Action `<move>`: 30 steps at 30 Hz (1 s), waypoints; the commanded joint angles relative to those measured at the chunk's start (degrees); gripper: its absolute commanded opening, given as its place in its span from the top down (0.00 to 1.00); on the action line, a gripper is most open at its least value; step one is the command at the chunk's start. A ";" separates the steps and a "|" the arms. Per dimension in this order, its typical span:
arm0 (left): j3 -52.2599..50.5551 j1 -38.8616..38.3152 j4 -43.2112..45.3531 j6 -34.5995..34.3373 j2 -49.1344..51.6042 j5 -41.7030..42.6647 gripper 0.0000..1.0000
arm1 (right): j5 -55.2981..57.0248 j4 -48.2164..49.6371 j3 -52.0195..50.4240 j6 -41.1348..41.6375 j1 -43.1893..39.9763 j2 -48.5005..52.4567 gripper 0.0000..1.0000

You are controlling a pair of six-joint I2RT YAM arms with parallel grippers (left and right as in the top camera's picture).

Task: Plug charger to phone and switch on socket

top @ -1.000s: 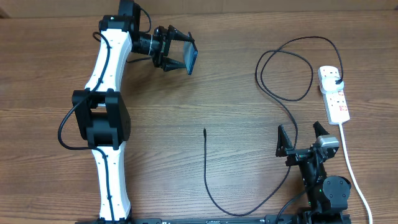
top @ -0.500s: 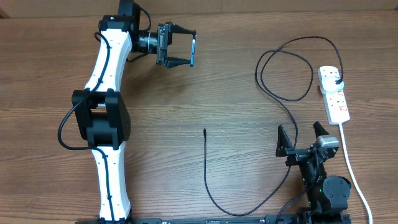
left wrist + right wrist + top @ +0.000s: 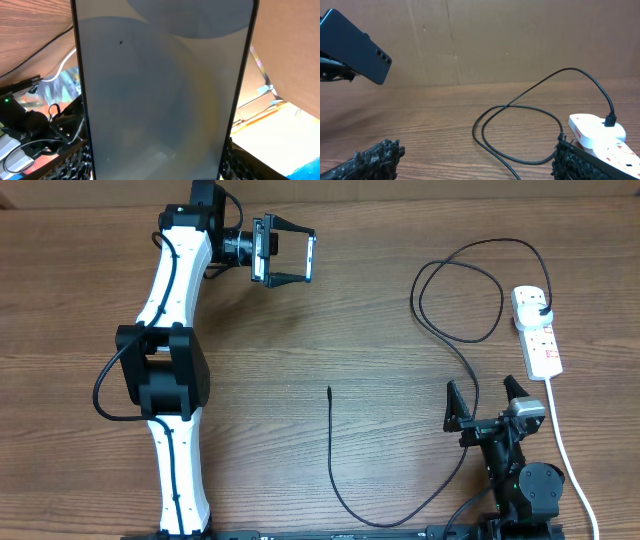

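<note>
Up over table [image 3: 80, 300], left pincer [image 3: 309, 256] clamps phone [image 3: 160, 90]; right pincer [image 3: 480, 385] gapes wide, empty.

Bright even light, soft shadows. Left wrist pic: phone [image 3: 160, 90] too close, blurry, w/ dull reflections.

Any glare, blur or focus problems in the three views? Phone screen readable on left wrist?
Overhead: evenly lit and sharp; the charger reads crisply against the wood. Left wrist: the phone fills the frame, screen showing only hazy grey reflections, nothing legible. Right wrist: clear, no glare; the socket is cropped at the corner.
</note>
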 commanded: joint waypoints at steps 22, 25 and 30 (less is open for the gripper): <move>1.99 -0.39 0.22 1.62 -0.11 3.21 0.96 | 0.52 0.17 -0.59 0.42 0.33 -0.50 0.00; 1.99 -0.42 0.22 1.81 -0.11 3.06 0.96 | 0.52 0.17 -0.59 0.42 0.33 -0.50 0.00; 2.01 -0.44 0.22 1.81 -0.11 0.44 0.96 | 0.52 0.17 -0.59 0.42 0.33 -0.50 0.00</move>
